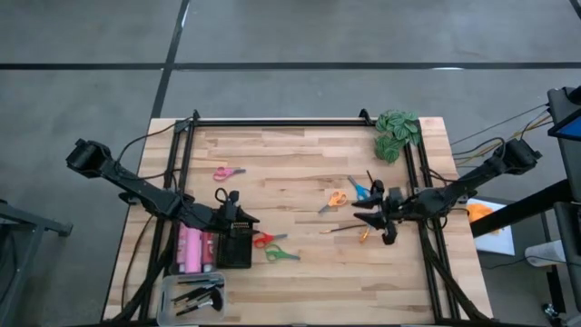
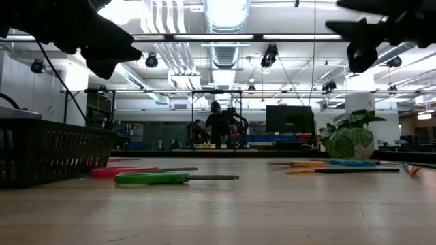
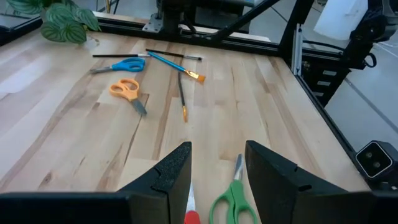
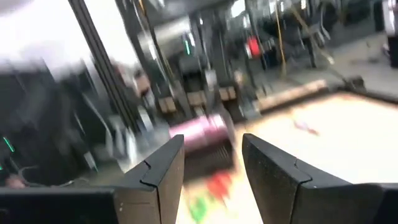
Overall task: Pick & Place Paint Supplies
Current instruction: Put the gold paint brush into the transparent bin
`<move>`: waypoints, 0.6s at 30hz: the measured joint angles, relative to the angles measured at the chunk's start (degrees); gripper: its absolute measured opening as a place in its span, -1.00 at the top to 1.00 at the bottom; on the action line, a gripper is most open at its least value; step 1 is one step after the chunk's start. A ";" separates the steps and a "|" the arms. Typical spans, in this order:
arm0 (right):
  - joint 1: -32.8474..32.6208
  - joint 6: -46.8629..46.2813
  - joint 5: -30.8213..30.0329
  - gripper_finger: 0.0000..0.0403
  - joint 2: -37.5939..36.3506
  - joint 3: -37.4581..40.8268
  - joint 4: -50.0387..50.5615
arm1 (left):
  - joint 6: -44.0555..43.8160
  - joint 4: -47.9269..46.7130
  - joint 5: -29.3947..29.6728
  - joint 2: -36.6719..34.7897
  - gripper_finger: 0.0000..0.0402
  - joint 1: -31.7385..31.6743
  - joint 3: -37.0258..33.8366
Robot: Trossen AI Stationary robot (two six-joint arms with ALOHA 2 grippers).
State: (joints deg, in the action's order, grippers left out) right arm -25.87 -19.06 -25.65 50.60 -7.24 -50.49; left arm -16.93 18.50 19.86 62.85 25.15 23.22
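Note:
My left gripper (image 1: 251,221) hangs open above the table, just over the black basket's (image 1: 234,247) far right corner, with nothing between its fingers (image 3: 177,168). Red scissors (image 1: 263,240) and green scissors (image 3: 233,200) lie flat on the wood right below and ahead of it. My right gripper (image 1: 363,218) is also open and empty, raised near the right rail. Under and beside it lie orange scissors (image 1: 335,199), blue scissors (image 3: 121,65) and thin brushes (image 3: 182,93). Pink scissors (image 1: 227,173) lie farther back. Pink paint bottles (image 1: 192,250) stand left of the basket.
A grey tray (image 1: 193,295) with dark brushes sits at the near left corner. A green leafy clump (image 1: 398,134) lies at the far right corner. Black frame rails (image 1: 272,122) run along the table's far, left and right sides. Bare wood stretches across the middle.

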 joint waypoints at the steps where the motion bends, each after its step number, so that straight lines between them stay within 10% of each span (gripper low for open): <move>1: 0.00 0.24 0.00 0.21 0.28 -1.23 4.49 | 0.00 -0.02 0.00 0.00 0.24 0.00 0.00; 10: 0.00 -9.68 0.02 0.21 8.32 -21.05 55.93 | -0.03 0.00 0.00 0.00 0.24 0.02 0.00; 18: 0.02 -7.97 6.56 0.21 20.82 -31.29 62.30 | -0.21 0.00 0.00 0.00 0.24 0.02 0.00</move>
State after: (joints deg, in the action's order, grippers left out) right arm -25.85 -27.04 -19.09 71.41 -38.53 11.81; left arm -17.14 18.50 19.86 62.85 25.17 23.22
